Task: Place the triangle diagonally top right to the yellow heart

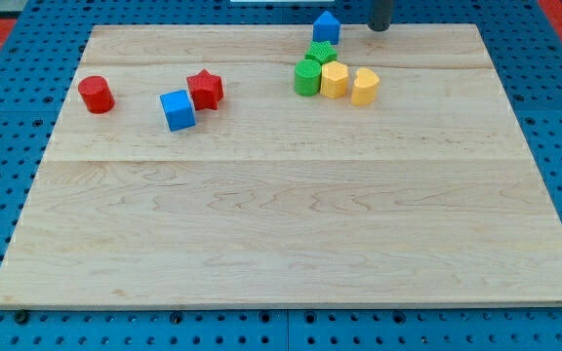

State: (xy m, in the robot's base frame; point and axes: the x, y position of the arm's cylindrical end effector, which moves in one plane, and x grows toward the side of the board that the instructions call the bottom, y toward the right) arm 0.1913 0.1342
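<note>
A blue triangle block sits at the board's top edge, right of centre. My tip is just to its right, a small gap away, not touching it. Below them is a tight cluster: a green star, a green cylinder, a yellow hexagon, and what looks like the yellow heart at the cluster's right end. The triangle lies above and slightly left of the heart. The tip is above and a little right of the heart.
A red cylinder stands at the view's left. A blue cube and a red star touch each other left of centre. The wooden board lies on a blue perforated table.
</note>
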